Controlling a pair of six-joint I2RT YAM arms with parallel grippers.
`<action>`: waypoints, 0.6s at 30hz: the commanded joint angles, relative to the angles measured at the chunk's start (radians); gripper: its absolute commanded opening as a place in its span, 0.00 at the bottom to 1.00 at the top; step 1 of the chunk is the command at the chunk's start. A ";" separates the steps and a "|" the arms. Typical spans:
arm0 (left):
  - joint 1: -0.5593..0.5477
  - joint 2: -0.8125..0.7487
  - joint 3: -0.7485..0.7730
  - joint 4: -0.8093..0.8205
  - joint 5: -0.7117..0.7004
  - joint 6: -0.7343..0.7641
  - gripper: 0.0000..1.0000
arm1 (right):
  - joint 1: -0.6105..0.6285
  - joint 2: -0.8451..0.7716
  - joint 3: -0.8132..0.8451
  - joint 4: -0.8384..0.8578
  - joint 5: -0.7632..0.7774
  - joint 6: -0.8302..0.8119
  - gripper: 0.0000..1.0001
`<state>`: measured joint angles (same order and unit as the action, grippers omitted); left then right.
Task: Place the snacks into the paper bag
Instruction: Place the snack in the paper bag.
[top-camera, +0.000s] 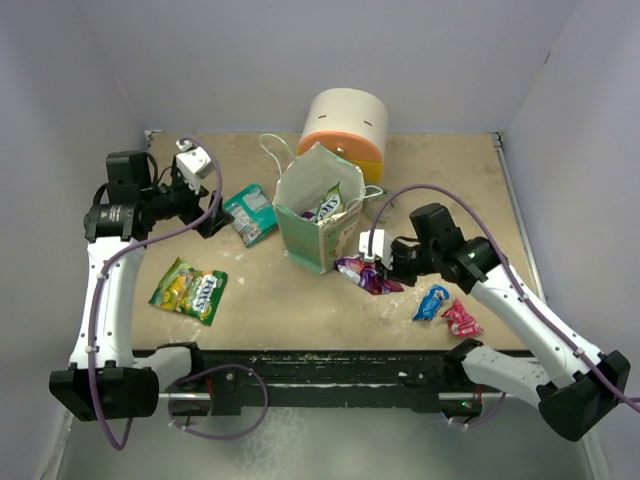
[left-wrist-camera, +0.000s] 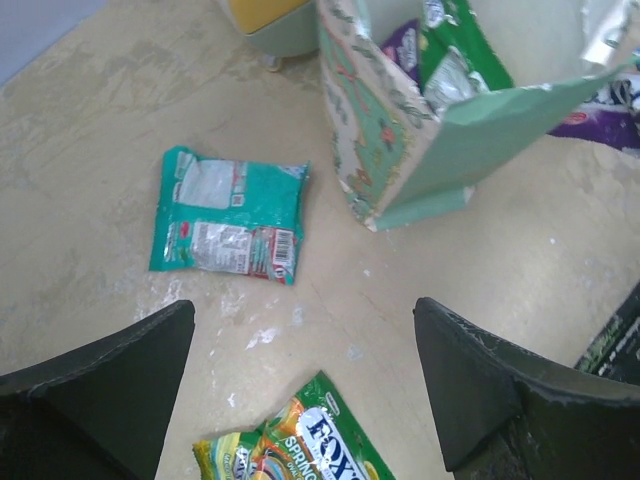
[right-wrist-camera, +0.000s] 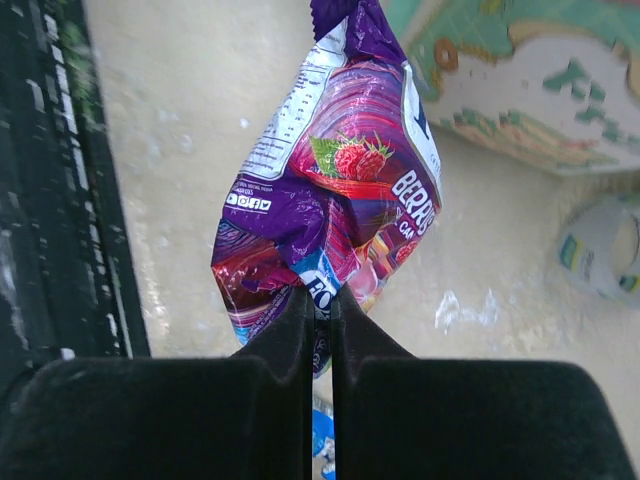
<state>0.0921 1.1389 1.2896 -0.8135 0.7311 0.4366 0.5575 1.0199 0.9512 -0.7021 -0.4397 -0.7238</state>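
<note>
The purple packet (right-wrist-camera: 330, 210) is pinched by one end between the fingers of the right gripper (right-wrist-camera: 318, 305), which are closed to a thin slit on it; that end is hidden by the fingers. It is just beside the near right corner of the paper bag (top-camera: 315, 225), and its held end is lifted off the table. The bag stands upright and open in the middle of the table; a green and white packet (top-camera: 328, 205) pokes from its mouth, the rest hidden by the walls. A teal packet (left-wrist-camera: 228, 222) lies flat left of the bag. A yellow-green packet (top-camera: 189, 290) lies nearer the front and is cut off in the left wrist view. A blue packet (top-camera: 431, 301) and a pink packet (top-camera: 461, 318) lie together at the front right. Behind the bag stands the round drawer unit (top-camera: 345, 130). A blurred clear round thing (right-wrist-camera: 605, 250) is hard to make out. The right arm stretches low towards the bag. The left arm bends at the elbow, and the left gripper (left-wrist-camera: 305, 310) is spread wide over the table, holding nothing
</note>
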 joint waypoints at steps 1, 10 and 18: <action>-0.083 0.013 0.074 -0.145 0.082 0.174 0.92 | 0.004 0.010 0.143 -0.048 -0.222 -0.020 0.00; -0.217 0.054 0.172 -0.281 0.284 0.278 0.88 | 0.007 0.110 0.400 -0.002 -0.442 0.056 0.00; -0.289 0.068 0.295 -0.340 0.419 0.431 0.92 | 0.015 0.233 0.550 0.083 -0.555 0.178 0.00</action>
<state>-0.1619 1.2049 1.5089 -1.1259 1.0130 0.7471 0.5648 1.2163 1.4200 -0.7033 -0.8845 -0.6254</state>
